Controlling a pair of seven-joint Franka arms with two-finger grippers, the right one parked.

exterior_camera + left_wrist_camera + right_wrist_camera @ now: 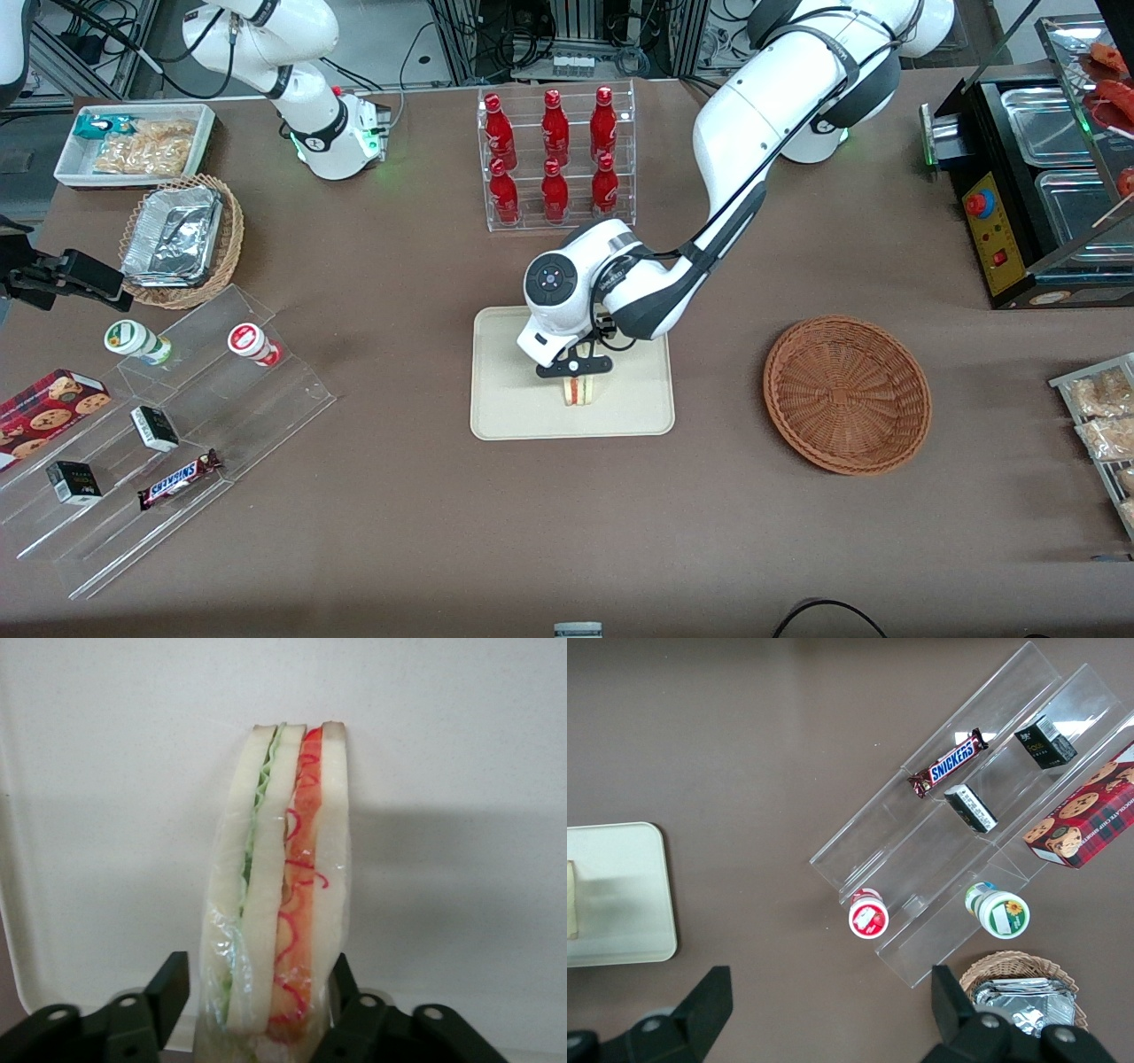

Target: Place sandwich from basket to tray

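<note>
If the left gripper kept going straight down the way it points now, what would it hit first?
The sandwich: it stands between the fingers of the left gripper, which look open around it. Directly below lies the tray, though any remaining gap is unclear.

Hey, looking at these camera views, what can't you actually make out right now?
Sandwich base: cut off by the frame edge in the left wrist view, so its contact with the tray is unclear.
Sandwich top: covered by the hand, over the tray, in the front view.
Tray's farther part: hidden by the arm in the front view.
</note>
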